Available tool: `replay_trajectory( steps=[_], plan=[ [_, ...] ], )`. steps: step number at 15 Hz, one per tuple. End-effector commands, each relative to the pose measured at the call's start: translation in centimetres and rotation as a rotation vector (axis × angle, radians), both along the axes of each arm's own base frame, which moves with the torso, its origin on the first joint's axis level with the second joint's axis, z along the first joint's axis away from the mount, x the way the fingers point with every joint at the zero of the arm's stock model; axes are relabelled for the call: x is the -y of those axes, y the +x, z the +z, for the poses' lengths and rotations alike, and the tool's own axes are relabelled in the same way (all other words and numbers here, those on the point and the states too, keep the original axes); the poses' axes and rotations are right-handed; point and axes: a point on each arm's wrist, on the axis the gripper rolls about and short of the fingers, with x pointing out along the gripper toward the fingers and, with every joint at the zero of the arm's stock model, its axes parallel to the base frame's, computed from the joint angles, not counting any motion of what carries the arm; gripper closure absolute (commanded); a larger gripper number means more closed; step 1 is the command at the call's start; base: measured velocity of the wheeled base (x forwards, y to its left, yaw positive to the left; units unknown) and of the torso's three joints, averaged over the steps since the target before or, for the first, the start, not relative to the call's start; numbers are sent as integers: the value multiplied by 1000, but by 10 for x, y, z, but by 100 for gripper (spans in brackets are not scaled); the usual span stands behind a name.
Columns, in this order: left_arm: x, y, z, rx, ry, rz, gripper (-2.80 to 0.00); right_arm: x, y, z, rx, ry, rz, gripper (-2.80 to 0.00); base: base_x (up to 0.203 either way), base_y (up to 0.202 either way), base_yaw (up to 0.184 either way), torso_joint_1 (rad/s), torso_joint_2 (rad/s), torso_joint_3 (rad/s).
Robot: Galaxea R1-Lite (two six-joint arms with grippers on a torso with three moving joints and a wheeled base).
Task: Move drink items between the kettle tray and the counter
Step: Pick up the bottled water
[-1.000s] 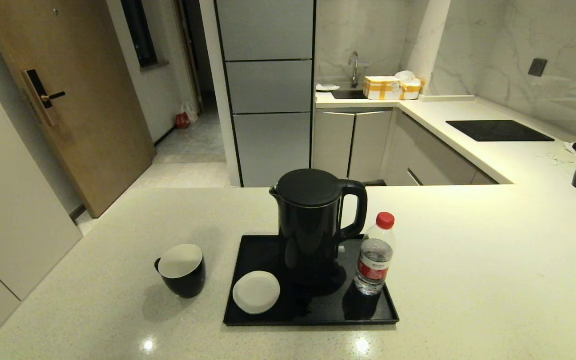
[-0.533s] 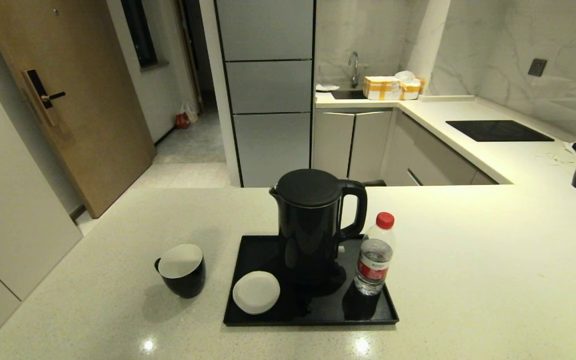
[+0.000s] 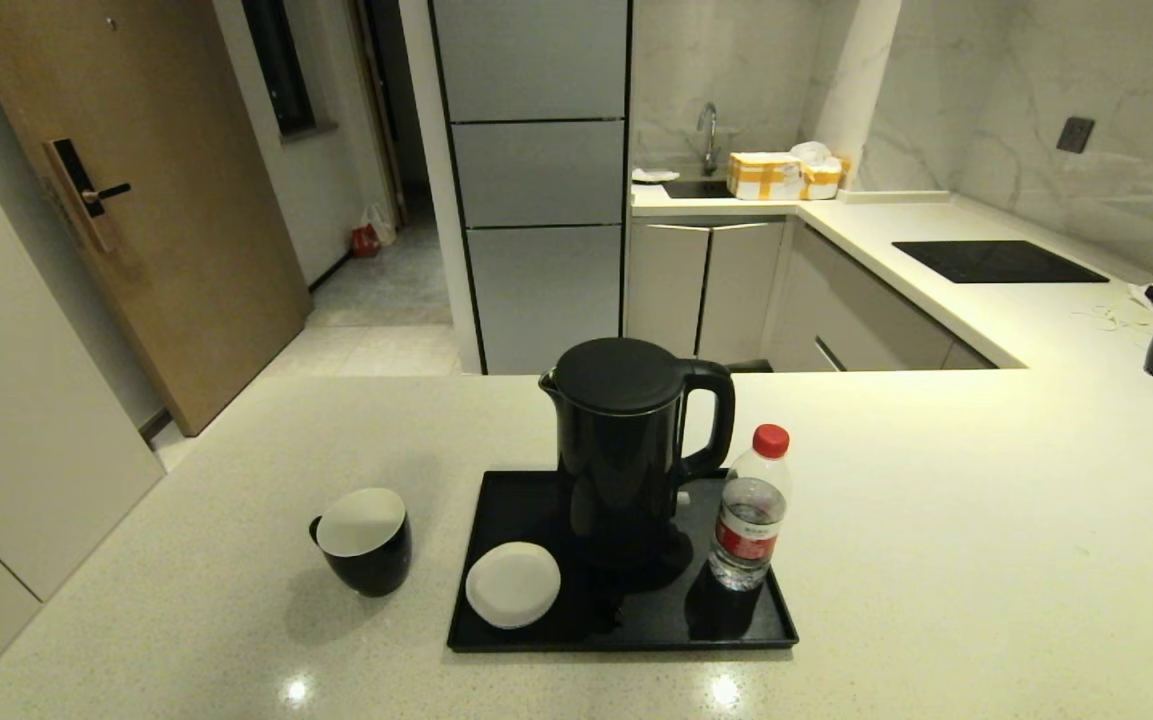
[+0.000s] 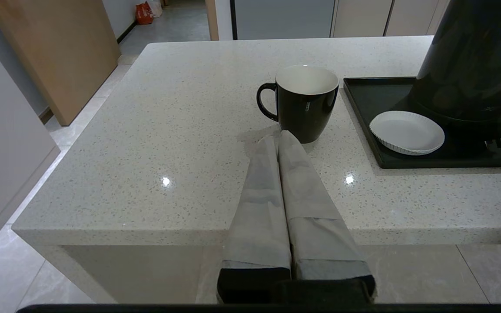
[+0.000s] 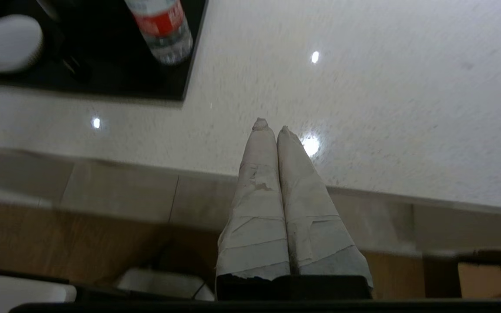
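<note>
The mug [image 4: 306, 102] stands on the counter [image 4: 180, 130] beside the tray [image 4: 363, 126], just ahead of the left gripper [image 4: 276, 138], whose fingers are pressed together, empty. The right gripper [image 5: 272, 126], likewise clenched on nothing, hangs over the counter edge, the bottle [image 5: 163, 28] on the tray well apart.

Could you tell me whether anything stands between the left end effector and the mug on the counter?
Nothing visible does. The left end effector is shut and points at the mug, with only bare counter between them. The tray, with the coaster and kettle, lies off to the mug's side.
</note>
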Motion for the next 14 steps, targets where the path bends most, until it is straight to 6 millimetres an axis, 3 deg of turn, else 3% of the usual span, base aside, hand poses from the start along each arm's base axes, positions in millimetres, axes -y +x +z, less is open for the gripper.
replay_trajectory(
  steps=[1, 5, 9, 12, 14],
  plan=[
    [0, 0, 0, 1, 2, 2, 0, -1, 50, -16, -261, 5, 33, 0, 0, 0, 0, 0, 0, 0],
    [0, 0, 0, 2, 0, 1, 0, -10, 124, -53, -417, 21, 118, 0, 0, 0, 0, 0, 0, 0],
    [0, 0, 0, 1, 0, 2, 0, -50, 189, -99, -386, 8, 271, 0, 0, 0, 0, 0, 0, 0],
    [0, 0, 0, 1, 0, 2, 0, -86, 221, -103, -282, 53, 348, 0, 0, 0, 0, 0, 0, 0],
    [0, 0, 0, 1, 0, 2, 0, -92, 222, -102, -280, 77, 350, 0, 0, 0, 0, 0, 0, 0]
  ],
)
